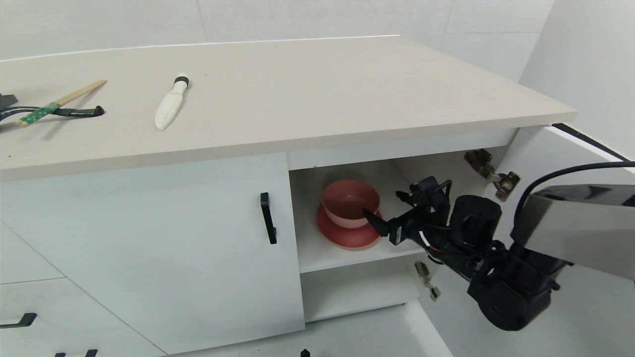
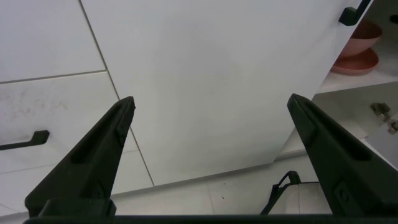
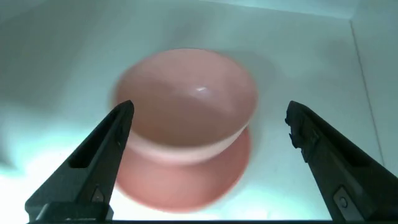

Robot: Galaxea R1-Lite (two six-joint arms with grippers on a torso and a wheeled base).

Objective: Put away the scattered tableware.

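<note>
Jaws wide and empty on right gripper (image 3: 208,113), close before pink bowl (image 1: 349,201) sitting on red plate (image 1: 347,237), cabinet shelf (image 1: 325,254). Left gripper (image 2: 211,106) wide too, facing shut door (image 1: 198,238). Bowl looks placed: back straight out, fingers clear of rim. Chopsticks (image 1: 59,103) still on countertop (image 1: 322,94).
</note>
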